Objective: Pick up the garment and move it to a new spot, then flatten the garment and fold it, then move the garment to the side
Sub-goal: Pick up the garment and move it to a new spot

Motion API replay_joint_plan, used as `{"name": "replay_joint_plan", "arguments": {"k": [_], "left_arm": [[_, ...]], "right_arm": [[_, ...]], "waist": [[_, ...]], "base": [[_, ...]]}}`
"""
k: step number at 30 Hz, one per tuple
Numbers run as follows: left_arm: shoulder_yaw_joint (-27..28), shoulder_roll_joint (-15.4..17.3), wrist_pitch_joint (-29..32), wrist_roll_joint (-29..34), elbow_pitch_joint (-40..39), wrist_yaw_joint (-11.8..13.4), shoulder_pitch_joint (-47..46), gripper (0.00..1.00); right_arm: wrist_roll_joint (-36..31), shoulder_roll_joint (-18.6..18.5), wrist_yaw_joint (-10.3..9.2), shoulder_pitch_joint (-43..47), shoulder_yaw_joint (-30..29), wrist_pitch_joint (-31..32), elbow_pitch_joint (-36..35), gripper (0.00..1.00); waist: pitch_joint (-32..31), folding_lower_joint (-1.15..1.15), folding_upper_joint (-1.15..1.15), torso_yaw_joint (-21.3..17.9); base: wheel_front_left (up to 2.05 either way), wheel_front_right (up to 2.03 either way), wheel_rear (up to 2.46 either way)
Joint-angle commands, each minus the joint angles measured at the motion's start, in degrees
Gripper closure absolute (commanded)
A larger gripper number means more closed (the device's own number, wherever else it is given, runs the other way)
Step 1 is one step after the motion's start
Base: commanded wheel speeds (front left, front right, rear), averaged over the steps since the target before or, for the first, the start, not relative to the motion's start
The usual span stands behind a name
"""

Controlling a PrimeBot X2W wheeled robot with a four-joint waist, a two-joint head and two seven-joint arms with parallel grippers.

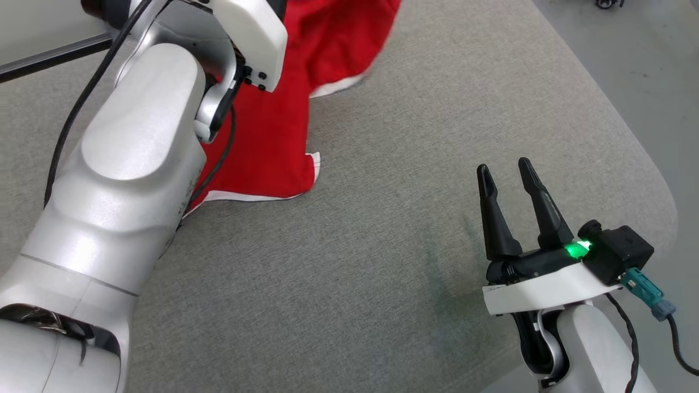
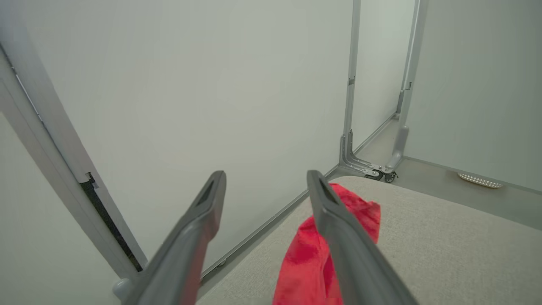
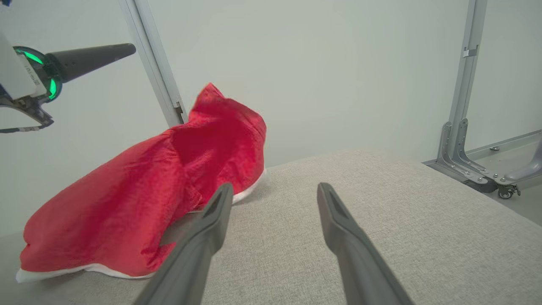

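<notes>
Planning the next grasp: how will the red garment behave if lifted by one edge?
Probably floppy: the red garment lies in a crumpled heap of soft folds, so it should drape from one pinch. Likely light, since the thin cloth holds a raised peak. On the woven grey surface, a push may bunch it rather than slide it.

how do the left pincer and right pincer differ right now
The left pincer hangs over the red garment, while the right pincer is over bare grey cushion, apart from the garment. The left pincer is raised well above the cushion; the right pincer sits lower, closer to it. Both are open, hold nothing and have long dark fingers.
</notes>
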Motion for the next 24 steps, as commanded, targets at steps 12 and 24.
{"name": "replay_joint_plan", "arguments": {"k": [12,24], "left_arm": [[4.12,4.18,-9.97,-4.20,4.88,-2.52,4.37,0.00],[9.09,6.63,-15.42,-9.04,-2.85,-1.56,23.67,0.00]], "right_arm": [[-5.88,-0.10,0.00,0.70,-3.62,-0.10,1.38,0.00],[-12.61,-0.13,0.00,3.14,-7.49,-0.10,2.30,0.00]], "waist": [[-4.19,0.00,0.00,11.93],[-9.05,0.00,0.00,23.02]], "base": [[0.00,0.00,0.00],[0.00,0.00,0.00]]}}
